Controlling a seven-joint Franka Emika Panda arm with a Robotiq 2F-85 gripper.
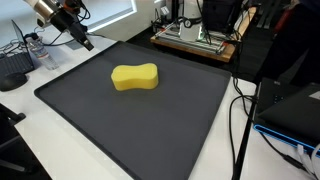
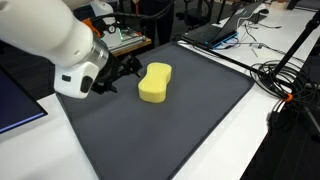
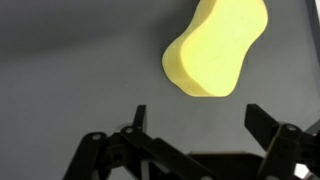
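Observation:
A yellow peanut-shaped sponge [image 1: 135,77] [image 2: 154,82] [image 3: 215,48] lies flat on a dark grey mat [image 1: 150,120] [image 2: 190,115]. My gripper [image 1: 84,42] [image 2: 128,72] [image 3: 195,118] hovers above the mat's edge, a short way from the sponge. In the wrist view both black fingers stand wide apart with bare mat between them, and the sponge lies beyond the fingertips, apart from them. The gripper is open and holds nothing.
The mat lies on a white table [image 1: 60,140]. Beside it are black cables [image 1: 240,110] [image 2: 290,75], a laptop [image 2: 225,25], a wooden-based rig [image 1: 195,40] and a dark device [image 1: 12,68] with a bottle near the arm.

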